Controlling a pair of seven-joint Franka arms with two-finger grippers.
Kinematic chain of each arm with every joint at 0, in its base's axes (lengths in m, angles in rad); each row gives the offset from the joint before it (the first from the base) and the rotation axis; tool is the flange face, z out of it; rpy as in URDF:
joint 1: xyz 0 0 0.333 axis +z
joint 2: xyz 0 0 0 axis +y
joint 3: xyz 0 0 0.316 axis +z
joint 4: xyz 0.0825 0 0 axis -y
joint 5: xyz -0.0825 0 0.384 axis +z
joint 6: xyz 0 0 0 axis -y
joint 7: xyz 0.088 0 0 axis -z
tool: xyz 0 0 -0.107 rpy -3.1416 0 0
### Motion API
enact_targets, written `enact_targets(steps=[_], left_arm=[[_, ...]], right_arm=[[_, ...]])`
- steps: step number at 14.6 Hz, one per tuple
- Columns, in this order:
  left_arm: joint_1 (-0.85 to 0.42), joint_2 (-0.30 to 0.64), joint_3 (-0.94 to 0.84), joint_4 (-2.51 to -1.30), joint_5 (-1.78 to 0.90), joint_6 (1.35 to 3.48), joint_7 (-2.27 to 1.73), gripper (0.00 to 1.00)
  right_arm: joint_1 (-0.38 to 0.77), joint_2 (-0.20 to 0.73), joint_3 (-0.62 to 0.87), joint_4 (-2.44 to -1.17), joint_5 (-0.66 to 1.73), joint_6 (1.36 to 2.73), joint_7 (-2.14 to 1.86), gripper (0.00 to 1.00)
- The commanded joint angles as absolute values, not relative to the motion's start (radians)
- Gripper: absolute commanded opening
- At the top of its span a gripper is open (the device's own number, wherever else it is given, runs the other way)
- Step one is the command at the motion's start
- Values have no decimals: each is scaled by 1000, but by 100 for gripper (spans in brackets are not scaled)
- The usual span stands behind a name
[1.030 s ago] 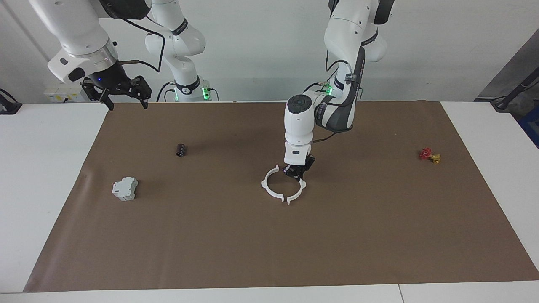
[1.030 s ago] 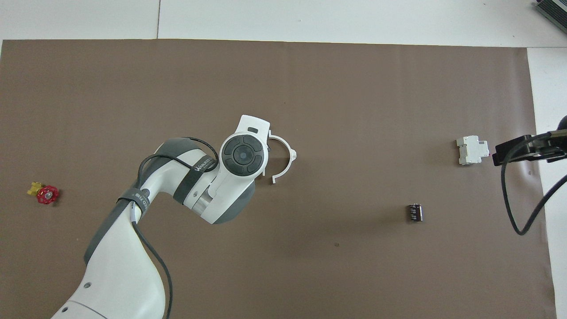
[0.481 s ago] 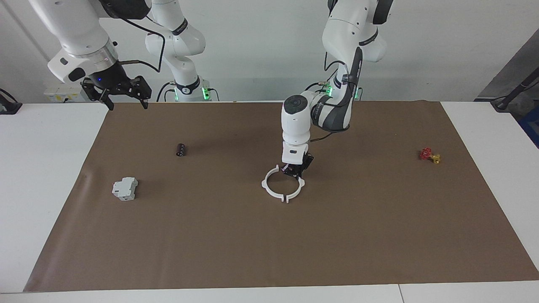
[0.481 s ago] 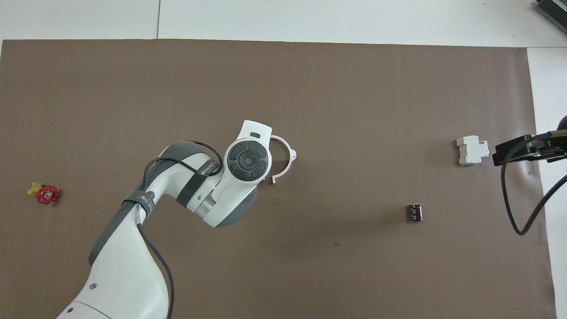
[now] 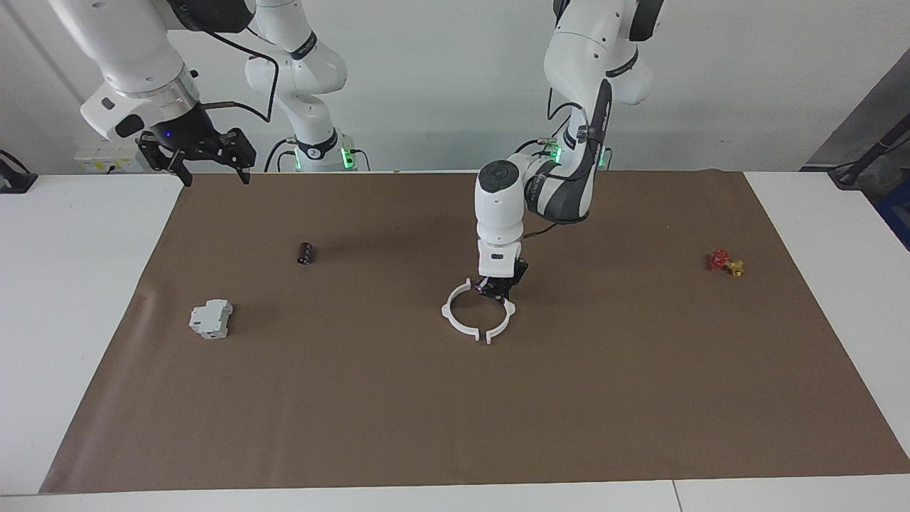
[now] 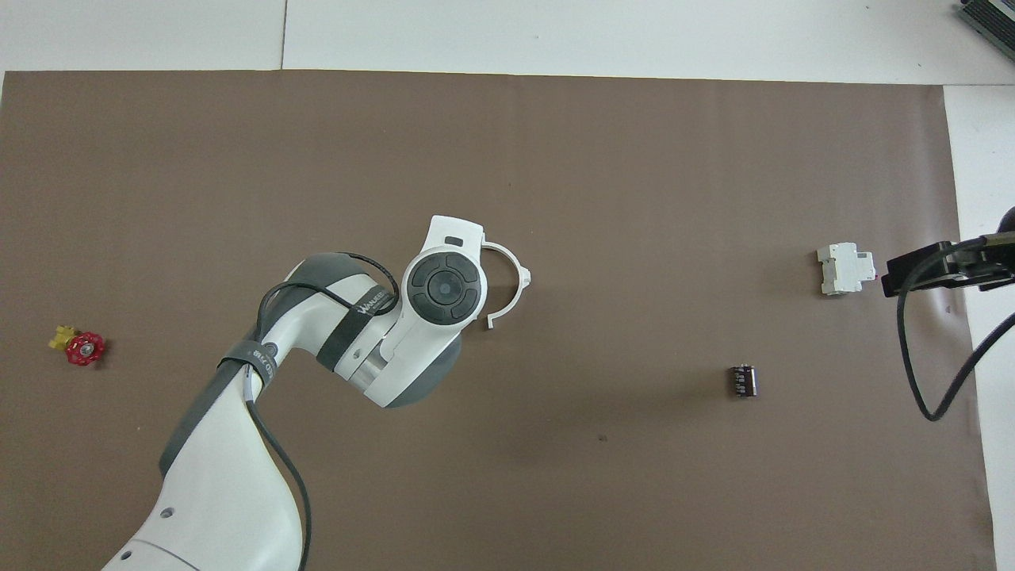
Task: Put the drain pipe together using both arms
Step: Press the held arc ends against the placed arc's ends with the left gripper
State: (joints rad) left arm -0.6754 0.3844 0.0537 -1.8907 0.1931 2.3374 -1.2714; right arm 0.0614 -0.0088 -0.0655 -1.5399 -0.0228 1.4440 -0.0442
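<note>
The drain pipe lies mid-mat as two thin white half-rings that face each other and form a near-complete ring. My left gripper (image 5: 498, 287) points straight down and is shut on the rim of one half-ring (image 5: 507, 317), at the ring's edge nearest the robots. The other half-ring (image 5: 450, 313) lies flat beside it, toward the right arm's end. From overhead only this second half-ring (image 6: 517, 277) shows, since the left arm's wrist covers the rest. My right gripper (image 5: 213, 171) hangs open and waits, raised over the mat's edge at its own end; its black fingers show in the overhead view (image 6: 900, 276).
A grey-white boxy block (image 5: 210, 318) (image 6: 845, 268) and a small black cylinder (image 5: 306, 253) (image 6: 742, 380) lie toward the right arm's end. A red-and-yellow valve (image 5: 725, 263) (image 6: 79, 346) lies toward the left arm's end. A brown mat (image 5: 455, 412) covers the table.
My left gripper has shifted slightly, its half-ring staying almost in place. In the last half second it has barely moved. The right arm is still.
</note>
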Motion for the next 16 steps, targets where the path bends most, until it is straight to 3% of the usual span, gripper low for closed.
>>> enact_targets(steps=[1, 16], left_arm=[[-712, 373, 69, -1910, 218, 2345, -1315, 0], [-724, 368, 69, -1936, 218, 2370, -1333, 0]], right_arm=[[52, -31, -60, -1560, -11, 1439, -28, 100], [52, -31, -60, -1560, -11, 1439, -28, 100]])
